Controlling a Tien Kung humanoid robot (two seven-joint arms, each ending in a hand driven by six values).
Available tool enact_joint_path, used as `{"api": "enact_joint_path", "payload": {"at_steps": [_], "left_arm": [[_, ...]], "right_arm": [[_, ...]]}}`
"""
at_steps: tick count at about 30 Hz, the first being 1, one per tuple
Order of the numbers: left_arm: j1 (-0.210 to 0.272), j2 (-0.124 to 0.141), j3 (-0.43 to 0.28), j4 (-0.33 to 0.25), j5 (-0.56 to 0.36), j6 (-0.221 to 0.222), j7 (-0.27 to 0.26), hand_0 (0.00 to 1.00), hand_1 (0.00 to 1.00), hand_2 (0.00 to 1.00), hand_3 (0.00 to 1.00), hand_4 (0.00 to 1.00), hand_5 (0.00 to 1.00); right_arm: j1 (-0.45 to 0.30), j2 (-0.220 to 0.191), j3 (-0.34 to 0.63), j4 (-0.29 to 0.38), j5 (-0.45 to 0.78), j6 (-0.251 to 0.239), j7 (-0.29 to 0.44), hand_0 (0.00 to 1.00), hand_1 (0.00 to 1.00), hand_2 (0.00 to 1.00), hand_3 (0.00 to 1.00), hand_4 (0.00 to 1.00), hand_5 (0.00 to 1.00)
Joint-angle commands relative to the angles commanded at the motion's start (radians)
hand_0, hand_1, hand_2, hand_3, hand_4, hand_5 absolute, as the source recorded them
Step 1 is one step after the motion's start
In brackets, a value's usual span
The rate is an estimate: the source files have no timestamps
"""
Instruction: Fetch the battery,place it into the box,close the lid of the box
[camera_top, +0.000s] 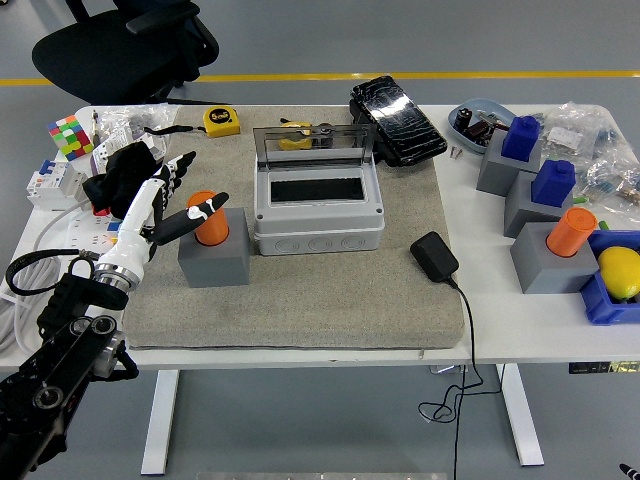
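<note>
The fingers (205, 208) of the left hand (165, 200) are spread and extended, nothing being pinched; one black-and-white fingertip is laid against the side of the orange battery (210, 222), apparently so that the cylinder can be enclosed before it is lifted. The battery is stood upright in a grey holder block (214, 260), which keeps it raised and exposed at its top for grasping. Just beside the block, to its right, the grey box (318, 205) is set on the same grey mat (300, 300), its clear lid (315, 147) tipped up at the back so that the dark opening is left free. A short carry to the right is thus judged sufficient. A black adapter (434, 256) with its cord lies near the box's right side. The mat is carried by the white bench (520, 340). Of the right hand only a fingertip is seen.
</note>
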Motion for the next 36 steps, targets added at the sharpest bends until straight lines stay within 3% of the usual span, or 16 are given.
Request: {"api": "enact_joint_path", "payload": {"at_steps": [1, 6, 8, 13, 14, 19, 20, 25, 26, 31, 32, 36], "left_arm": [[-0.003, -0.001, 0.010, 0.007, -0.007, 0.015, -0.016, 0.901, 0.906, 0.868, 0.801, 0.998, 0.120], [-0.011, -0.008, 0.031, 0.035, -0.026, 0.035, -0.049, 0.901, 0.906, 0.868, 0.801, 0.998, 0.120], [-0.013, -0.011, 0.039, 0.042, -0.028, 0.033, -0.057, 0.882, 0.856, 0.813, 0.761, 0.998, 0.079], [-0.016, -0.012, 0.063, 0.047, -0.029, 0.023, -0.076, 0.882, 0.856, 0.813, 0.761, 0.998, 0.079], [-0.018, -0.013, 0.066, 0.049, -0.029, 0.026, -0.076, 0.867, 0.842, 0.799, 0.734, 0.998, 0.034], [-0.029, -0.020, 0.081, 0.069, -0.064, 0.048, -0.100, 0.867, 0.842, 0.799, 0.734, 0.998, 0.034], [-0.031, -0.021, 0.086, 0.075, -0.079, 0.051, -0.106, 0.702, 0.699, 0.704, 0.612, 0.998, 0.002], [-0.036, -0.030, 0.108, 0.093, -0.129, 0.067, -0.135, 0.702, 0.699, 0.704, 0.612, 0.998, 0.002], [-0.037, -0.034, 0.111, 0.096, -0.141, 0.071, -0.141, 0.549, 0.567, 0.581, 0.500, 0.998, 0.002], [-0.044, -0.046, 0.119, 0.103, -0.178, 0.082, -0.165, 0.549, 0.567, 0.581, 0.500, 0.998, 0.002], [-0.047, -0.049, 0.122, 0.105, -0.188, 0.086, -0.172, 0.384, 0.417, 0.433, 0.400, 0.998, 0.002], [-0.054, -0.059, 0.127, 0.112, -0.216, 0.094, -0.187, 0.384, 0.417, 0.433, 0.400, 0.998, 0.002]], "right_arm": [[0.000, 0.000, 0.000, 0.000, 0.000, 0.000, 0.000, 0.578, 0.629, 0.658, 0.551, 0.941, 0.496], [-0.001, 0.001, -0.001, 0.000, 0.000, 0.000, 0.000, 0.578, 0.629, 0.658, 0.551, 0.941, 0.496], [-0.001, 0.001, 0.000, 0.001, -0.001, 0.001, 0.001, 0.578, 0.629, 0.658, 0.551, 0.942, 0.496], [-0.001, 0.002, -0.002, 0.000, 0.000, 0.001, 0.001, 0.578, 0.629, 0.658, 0.551, 0.942, 0.496], [0.000, 0.001, -0.002, 0.000, 0.000, 0.001, 0.001, 0.577, 0.629, 0.658, 0.550, 0.941, 0.495], [-0.001, 0.001, -0.003, 0.000, 0.002, 0.001, 0.001, 0.577, 0.629, 0.658, 0.550, 0.941, 0.495], [-0.001, 0.001, -0.004, 0.000, 0.003, 0.001, 0.001, 0.577, 0.629, 0.657, 0.551, 0.941, 0.495], [-0.001, 0.001, -0.002, 0.000, 0.001, 0.001, 0.001, 0.577, 0.629, 0.657, 0.551, 0.941, 0.495], [-0.001, 0.002, -0.002, 0.001, 0.001, 0.001, 0.001, 0.574, 0.629, 0.657, 0.550, 0.941, 0.494], [-0.002, 0.002, -0.004, 0.000, 0.003, 0.001, 0.001, 0.574, 0.629, 0.657, 0.550, 0.941, 0.494], [-0.002, 0.002, -0.005, 0.000, 0.003, 0.001, 0.001, 0.575, 0.629, 0.657, 0.551, 0.941, 0.493], [-0.003, 0.001, -0.006, 0.000, 0.003, 0.001, 0.001, 0.575, 0.629, 0.657, 0.551, 0.941, 0.493]]}}
